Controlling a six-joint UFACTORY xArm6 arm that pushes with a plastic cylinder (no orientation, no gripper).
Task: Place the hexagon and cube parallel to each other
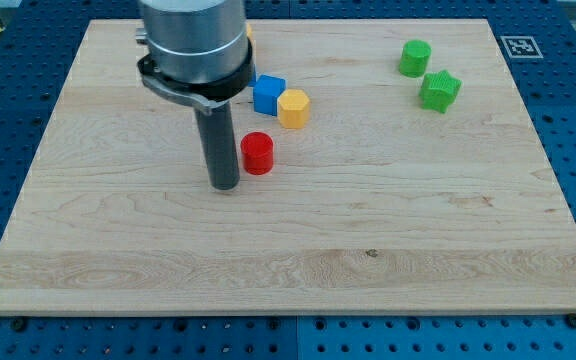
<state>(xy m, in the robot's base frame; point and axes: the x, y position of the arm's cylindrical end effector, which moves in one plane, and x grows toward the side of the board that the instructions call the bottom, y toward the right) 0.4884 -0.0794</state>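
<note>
my tip (226, 185) rests on the wooden board (288, 260) just left of the red cylinder (258, 153). above that cylinder the blue cube (268, 94) touches the yellow hexagon (293, 108); far right sit a green cylinder (415, 58) and green star (439, 91).

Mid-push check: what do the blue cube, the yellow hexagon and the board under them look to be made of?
The blue cube and yellow hexagon block look like matte moulded or printed plastic: flat uniform colour, no grain. The pale wooden board shows lengthwise grain and plank seams, smooth finish. My tip sits just left of the red cylinder.
</note>
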